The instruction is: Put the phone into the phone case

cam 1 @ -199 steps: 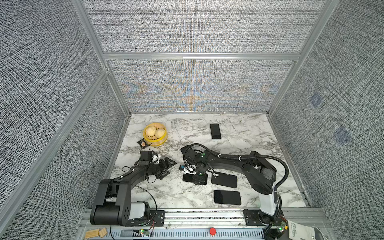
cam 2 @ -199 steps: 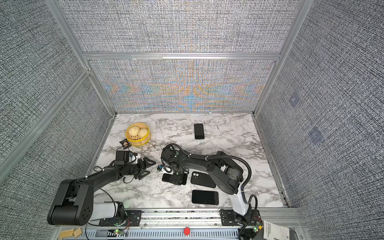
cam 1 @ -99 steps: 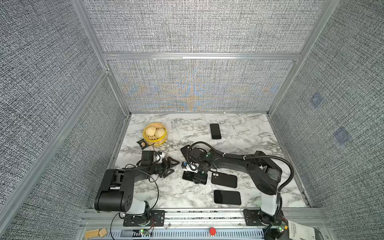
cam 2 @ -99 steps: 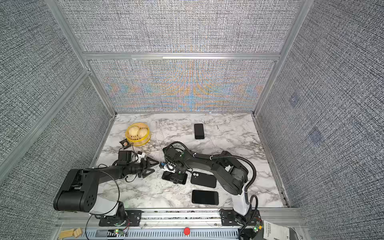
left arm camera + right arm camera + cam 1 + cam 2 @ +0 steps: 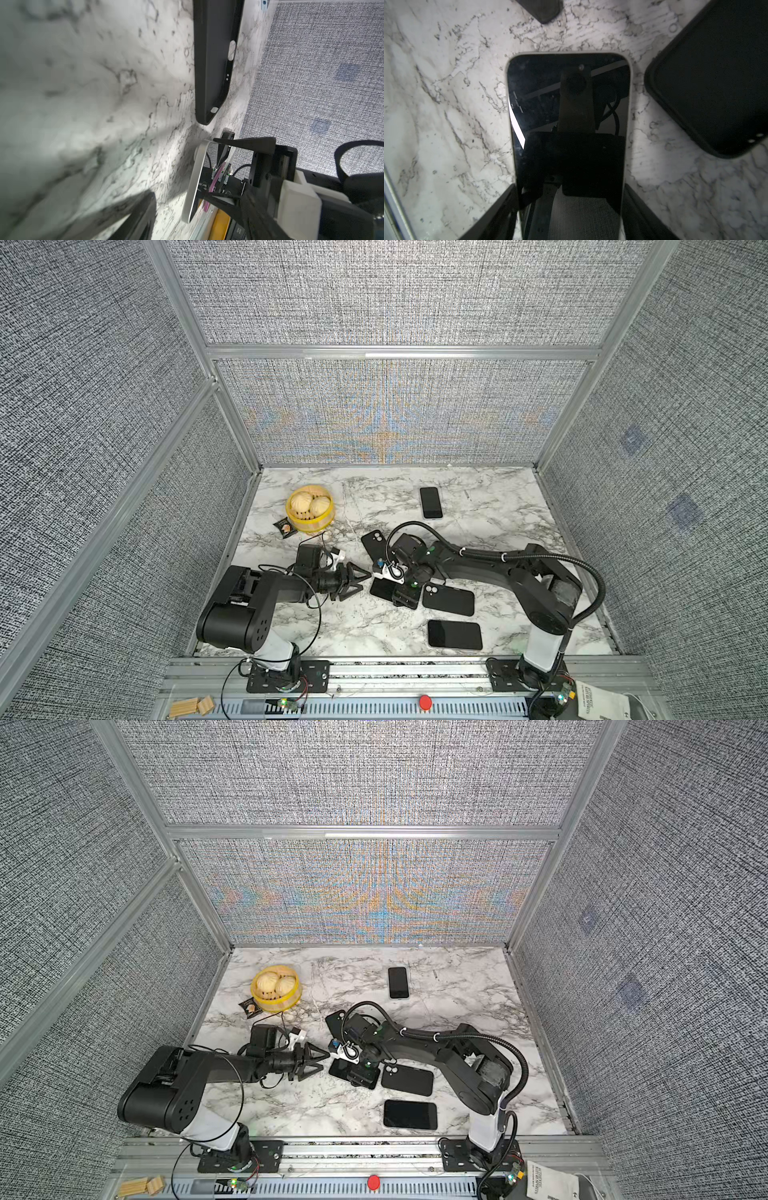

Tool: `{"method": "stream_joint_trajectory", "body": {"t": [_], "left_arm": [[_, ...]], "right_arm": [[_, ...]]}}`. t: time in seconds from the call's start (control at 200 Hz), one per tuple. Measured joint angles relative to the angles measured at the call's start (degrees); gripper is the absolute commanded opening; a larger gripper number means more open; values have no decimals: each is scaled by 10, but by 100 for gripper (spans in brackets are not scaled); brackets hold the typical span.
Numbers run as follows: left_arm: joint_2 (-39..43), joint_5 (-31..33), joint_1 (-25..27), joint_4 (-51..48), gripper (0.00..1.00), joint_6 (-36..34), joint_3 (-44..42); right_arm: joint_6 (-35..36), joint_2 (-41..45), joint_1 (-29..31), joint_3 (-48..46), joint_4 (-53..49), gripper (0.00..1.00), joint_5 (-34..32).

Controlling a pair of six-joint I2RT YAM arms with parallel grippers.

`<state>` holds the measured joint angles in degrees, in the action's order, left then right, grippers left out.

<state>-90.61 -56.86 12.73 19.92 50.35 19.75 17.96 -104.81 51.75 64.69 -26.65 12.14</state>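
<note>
The phone (image 5: 569,116), white-rimmed with a dark screen, is held by its long sides in my right gripper (image 5: 570,187), which is shut on it. In both top views it (image 5: 380,590) (image 5: 340,1071) lies low over the marble under the right gripper (image 5: 405,597) (image 5: 363,1077). From the left wrist its short end (image 5: 194,182) looks tilted off the table. My left gripper (image 5: 359,580) (image 5: 318,1058) is open, its tips at that end, one finger (image 5: 135,216) beside it. A black phone case (image 5: 374,541) (image 5: 338,1023) (image 5: 214,62) (image 5: 716,79) lies just behind.
A second black case (image 5: 449,600) (image 5: 407,1080) lies right of the phone, with a dark phone (image 5: 455,634) (image 5: 410,1114) nearer the front rail. Another phone (image 5: 430,502) (image 5: 398,982) lies at the back. A yellow steamer with buns (image 5: 309,510) (image 5: 276,990) stands back left.
My left gripper has swung right toward the phone's end and its jaws have narrowed. The right gripper has stayed over the phone.
</note>
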Motion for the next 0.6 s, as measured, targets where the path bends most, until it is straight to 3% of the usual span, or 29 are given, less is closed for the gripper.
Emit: {"method": "stream_joint_trajectory", "body": {"t": [0.145, 0.455, 0.6], "left_arm": [[-2, -11, 19, 28, 64, 17, -7], [8, 17, 38, 16, 39, 32, -11], [13, 29, 40, 6, 35, 30, -9]], "right_arm": [[-6, 2, -1, -3, 16, 66, 4], [-13, 6, -1, -3, 41, 66, 7], [-15, 6, 0, -3, 43, 66, 7]]}}
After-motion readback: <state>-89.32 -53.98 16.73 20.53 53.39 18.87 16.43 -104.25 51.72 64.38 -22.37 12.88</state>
